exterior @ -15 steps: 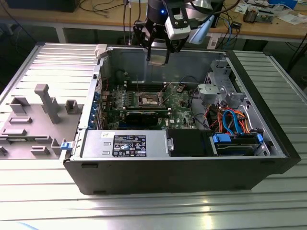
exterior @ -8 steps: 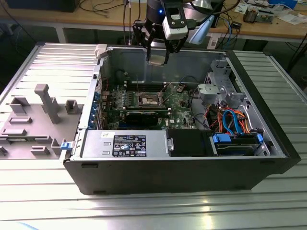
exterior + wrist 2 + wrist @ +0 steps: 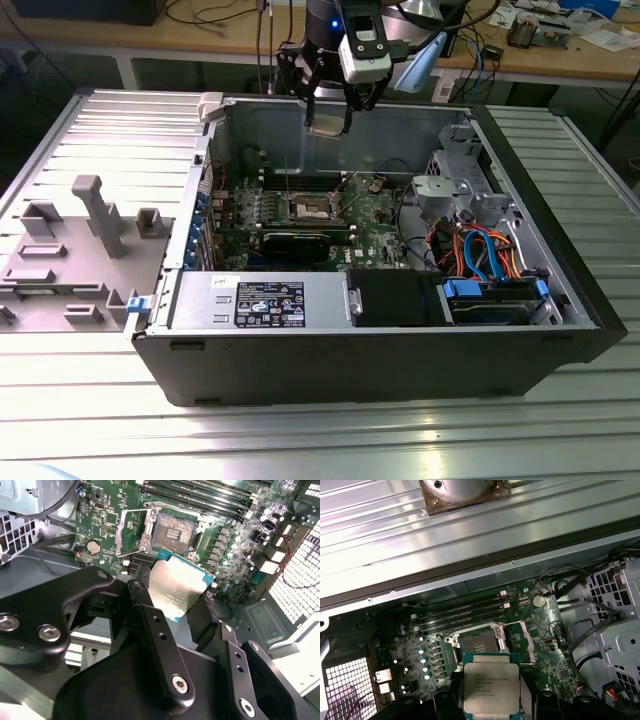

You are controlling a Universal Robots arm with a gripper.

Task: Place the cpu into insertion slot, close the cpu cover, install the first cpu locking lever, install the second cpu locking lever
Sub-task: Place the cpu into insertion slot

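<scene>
The cpu, a flat silver-topped square, is clamped in the gripper in the air above the motherboard. Below it the insertion slot lies uncovered, with the cpu cover swung open beside it, inside an open computer case on the desk.

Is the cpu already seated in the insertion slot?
No, the pincer holds the cpu in the air, and the insertion slot lies empty.

In the second wrist view we find the black links of the gripper hiding one edge of the cpu. In the exterior view the arm is cut off at twelve o'clock; the insertion slot is small but can be made out.
</scene>
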